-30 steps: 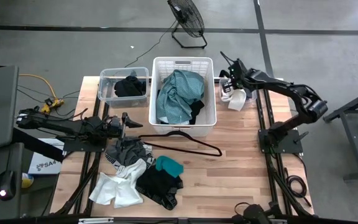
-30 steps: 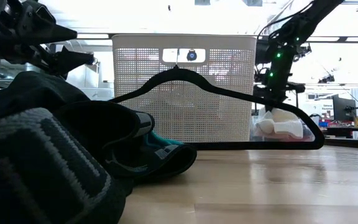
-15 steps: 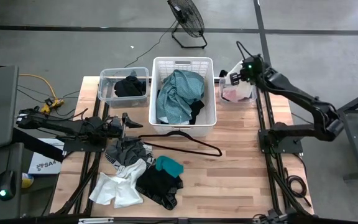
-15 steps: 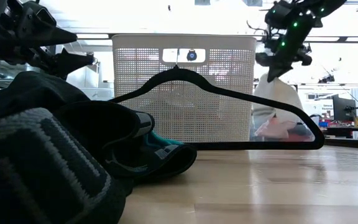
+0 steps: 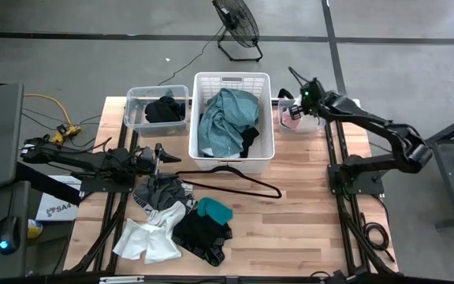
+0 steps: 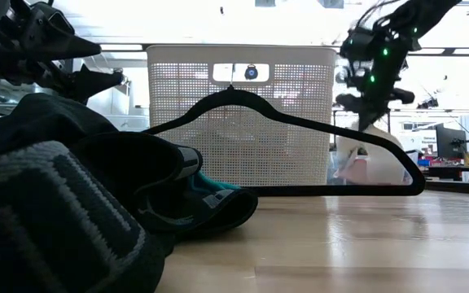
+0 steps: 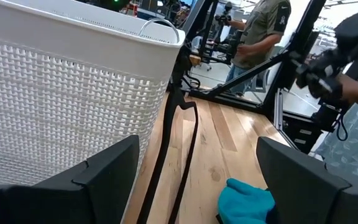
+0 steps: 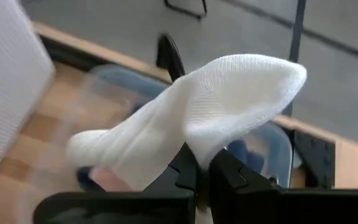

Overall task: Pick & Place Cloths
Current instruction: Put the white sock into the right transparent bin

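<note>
Now my right gripper (image 8: 197, 163) is clamped on the soft white cloth (image 8: 197, 112), carried back from outside the desk edge to over the small clear bin (image 5: 294, 118) | release looks next | left gripper (image 5: 158, 155) waits spread above the cloth pile (image 5: 176, 225).

The white woven basket (image 7: 61, 106) fills the frame's left, the thin black hanger (image 7: 178, 130) leans against its corner at centre, a bright teal cloth (image 7: 247, 200) lies at lower right between the left gripper (image 7: 194, 186)'s parted fingers, and a person (image 7: 257, 34) stands at upper right.
</note>
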`<state>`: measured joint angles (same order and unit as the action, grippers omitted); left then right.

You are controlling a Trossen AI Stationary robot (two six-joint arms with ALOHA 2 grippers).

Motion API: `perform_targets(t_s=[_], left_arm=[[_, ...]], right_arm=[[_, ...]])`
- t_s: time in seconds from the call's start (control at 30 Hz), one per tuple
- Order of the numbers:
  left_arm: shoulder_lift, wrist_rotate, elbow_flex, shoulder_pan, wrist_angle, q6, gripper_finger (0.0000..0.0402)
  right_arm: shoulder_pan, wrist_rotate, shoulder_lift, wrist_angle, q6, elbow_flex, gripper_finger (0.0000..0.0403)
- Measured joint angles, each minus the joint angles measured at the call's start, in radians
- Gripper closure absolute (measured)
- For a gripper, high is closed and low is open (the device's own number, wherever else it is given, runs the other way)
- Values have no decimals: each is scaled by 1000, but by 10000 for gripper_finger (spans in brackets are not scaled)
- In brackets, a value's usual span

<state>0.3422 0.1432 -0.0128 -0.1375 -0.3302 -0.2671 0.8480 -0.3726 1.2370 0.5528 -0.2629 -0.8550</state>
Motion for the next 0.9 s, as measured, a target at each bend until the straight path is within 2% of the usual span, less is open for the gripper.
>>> perform_targets(t_s=[0.27,0.67,0.9], left_arm=[[0,0,0,0,10,0,83],[0,2,0,0,16,0,83],[0,4,0,0,20,0,83]], right_arm=[[1,36,92,-73,-69,88,398],[25,84,272,-169,-110,88,398],[68,96,321,-202,-181,85,398]])
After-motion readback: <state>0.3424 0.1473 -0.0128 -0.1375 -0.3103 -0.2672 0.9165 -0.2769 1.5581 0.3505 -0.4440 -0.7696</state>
